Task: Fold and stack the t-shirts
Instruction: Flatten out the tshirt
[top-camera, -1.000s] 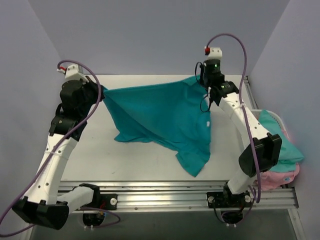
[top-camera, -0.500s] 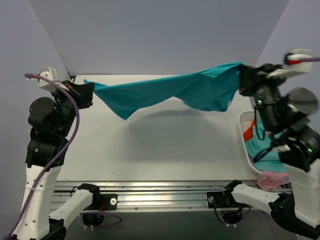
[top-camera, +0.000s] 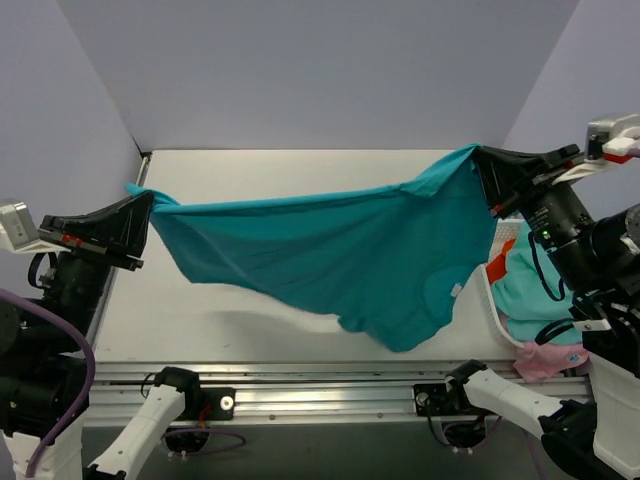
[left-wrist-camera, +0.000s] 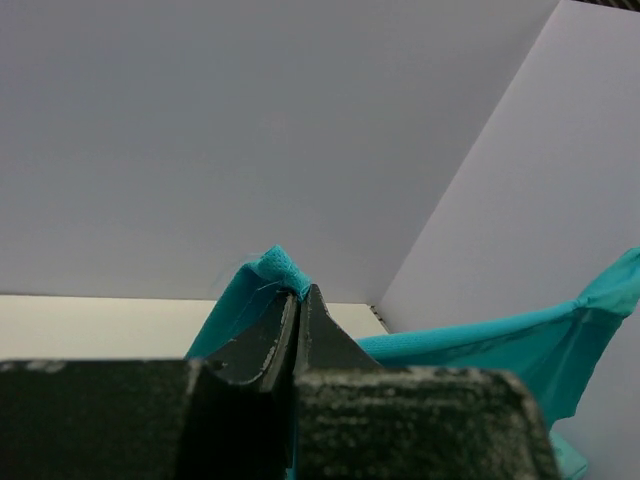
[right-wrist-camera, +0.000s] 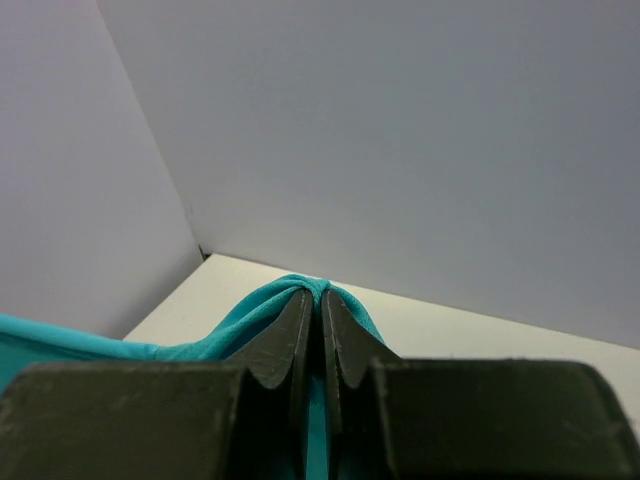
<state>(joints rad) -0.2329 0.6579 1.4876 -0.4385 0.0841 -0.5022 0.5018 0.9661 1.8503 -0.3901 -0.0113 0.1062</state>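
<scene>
The deep teal t-shirt hangs spread in the air above the table, stretched between both arms. My left gripper is shut on its left corner; the cloth bunches over the fingertips in the left wrist view. My right gripper is shut on the right corner, high at the right; the cloth wraps the fingertips in the right wrist view. The shirt's lower edge sags toward the front right. Paler aqua, orange-red and pink shirts lie in the basket.
A white lattice basket stands at the table's right edge under my right arm. The pale table is walled at the left, back and right. A metal rail runs along the near edge.
Both arms have lifted and moved apart sideways, holding the teal shirt. It has opened out from a narrow band into a broad hanging sheet.
</scene>
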